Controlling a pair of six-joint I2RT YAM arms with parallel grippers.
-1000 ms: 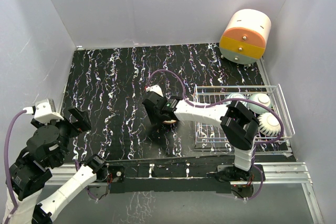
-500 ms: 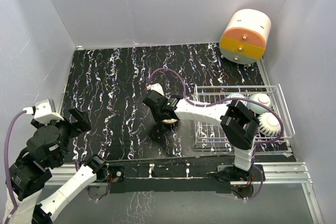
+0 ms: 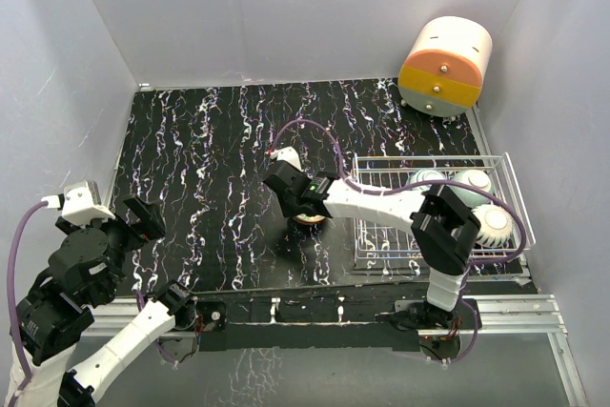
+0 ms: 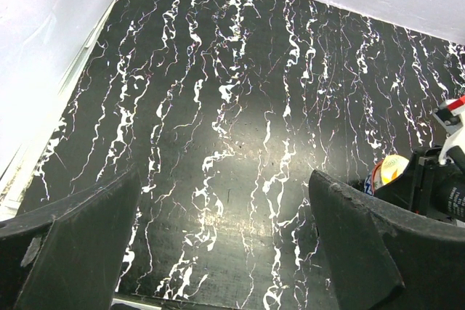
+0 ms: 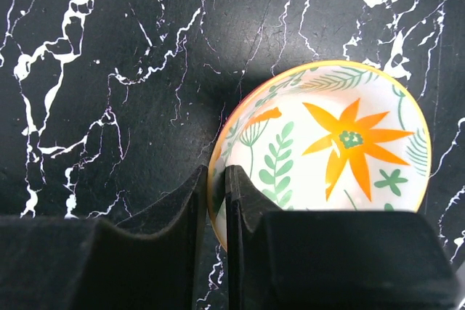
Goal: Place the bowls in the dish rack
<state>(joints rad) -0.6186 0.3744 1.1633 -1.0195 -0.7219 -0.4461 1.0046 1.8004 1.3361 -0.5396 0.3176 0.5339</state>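
Note:
A white bowl (image 5: 334, 150) with an orange rim, an orange flower and green leaves inside sits on the black marbled table, left of the dish rack (image 3: 419, 157). My right gripper (image 5: 216, 176) is shut on its left rim, one finger inside and one outside. From above, that gripper (image 3: 297, 207) covers most of the bowl (image 3: 311, 221). The white wire rack holds three pale bowls (image 3: 474, 184) at its right end. My left gripper (image 4: 224, 176) hangs open over bare table at the left, and the bowl (image 4: 392, 170) shows at the far right of its view.
A cream-and-orange round drawer unit (image 3: 446, 66) stands at the back right corner. White walls close in the table on three sides. The right arm's purple cable (image 3: 315, 135) loops above the bowl.
The right gripper's jaws have closed onto the bowl's rim. Its wrist has shifted slightly toward the back. The left arm has not moved.

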